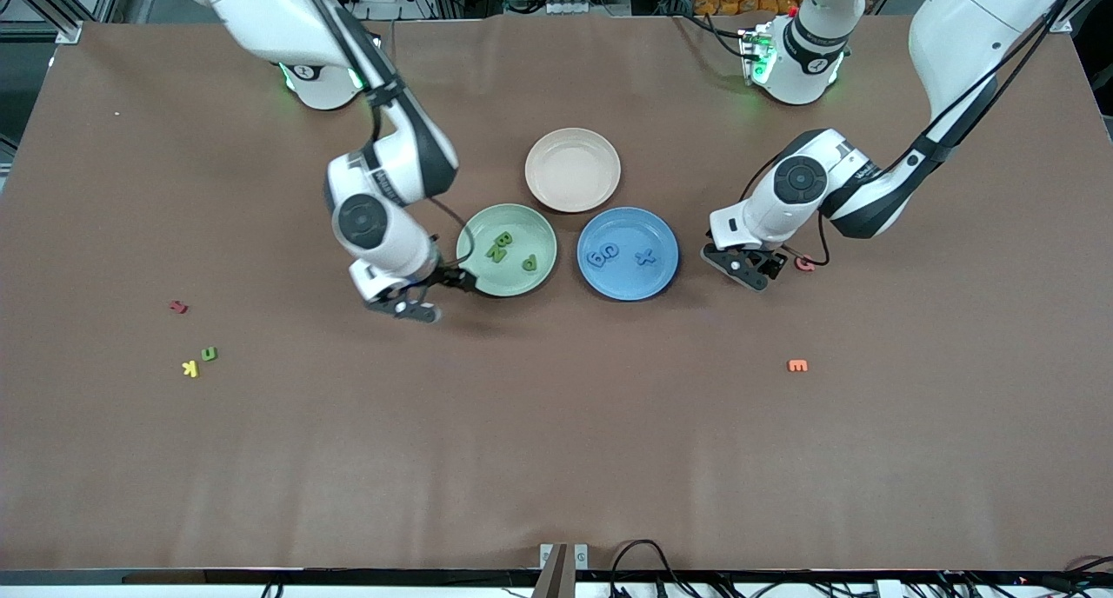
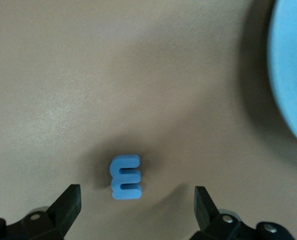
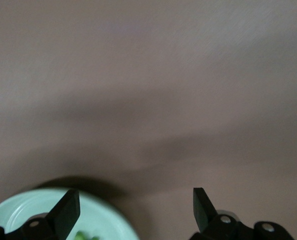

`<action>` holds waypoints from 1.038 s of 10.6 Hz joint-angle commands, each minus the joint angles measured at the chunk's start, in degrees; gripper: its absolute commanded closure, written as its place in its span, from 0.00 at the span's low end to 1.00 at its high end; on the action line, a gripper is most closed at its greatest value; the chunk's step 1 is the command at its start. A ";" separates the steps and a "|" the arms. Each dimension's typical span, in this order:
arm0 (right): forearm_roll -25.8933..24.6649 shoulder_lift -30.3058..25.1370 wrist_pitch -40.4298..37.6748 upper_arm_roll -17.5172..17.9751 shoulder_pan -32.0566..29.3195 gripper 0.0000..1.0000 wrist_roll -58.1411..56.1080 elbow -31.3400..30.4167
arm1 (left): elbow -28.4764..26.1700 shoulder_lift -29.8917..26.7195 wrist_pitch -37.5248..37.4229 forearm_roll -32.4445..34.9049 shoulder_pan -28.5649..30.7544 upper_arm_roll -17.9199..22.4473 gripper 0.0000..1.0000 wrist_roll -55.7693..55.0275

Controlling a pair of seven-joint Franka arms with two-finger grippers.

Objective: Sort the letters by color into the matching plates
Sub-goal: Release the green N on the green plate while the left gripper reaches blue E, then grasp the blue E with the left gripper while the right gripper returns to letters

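Nearest the camera, we see an orange letter (image 1: 797, 366) toward the left arm's end of the table, and a yellow letter (image 1: 189, 369) close to a green letter (image 1: 209, 354) toward the right arm's end, a dark red letter (image 1: 178, 306) just farther up. At mid-table the green plate (image 1: 487, 281) holds three green letters (image 1: 500, 245); the blue plate (image 1: 659, 276) beside it holds three blue letters (image 1: 605, 255). A beige-pink plate (image 1: 532, 156) sits farther from the camera. The right gripper (image 3: 133, 212) hangs over the green plate's rim, jaws spread wide and holding nothing. The left gripper (image 2: 137, 202), equally wide and empty, hovers over a blue E (image 2: 125, 177) beside the blue plate. A pink piece (image 1: 806, 264), perhaps a letter, lies near it.
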 commanded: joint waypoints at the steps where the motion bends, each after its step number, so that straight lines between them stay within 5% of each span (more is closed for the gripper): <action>1: -0.93 -0.07 -0.40 0.83 -8.11 0.00 -6.92 0.84 | 1.14 1.76 0.81 2.01 0.29 0.73 0.00 0.50; 4: -1.54 0.10 -0.22 0.75 -15.50 0.00 -14.04 0.76 | 1.58 1.85 0.81 2.01 -0.06 0.82 0.00 -0.11; 7: -8.21 0.46 0.04 0.83 -23.85 0.00 -17.04 0.84 | 2.81 2.90 0.72 2.01 -0.23 1.00 0.00 -0.47; 11: -9.11 1.15 0.13 0.83 -33.44 0.00 -30.04 2.24 | 3.69 2.91 0.72 2.54 -4.36 4.86 0.00 -1.88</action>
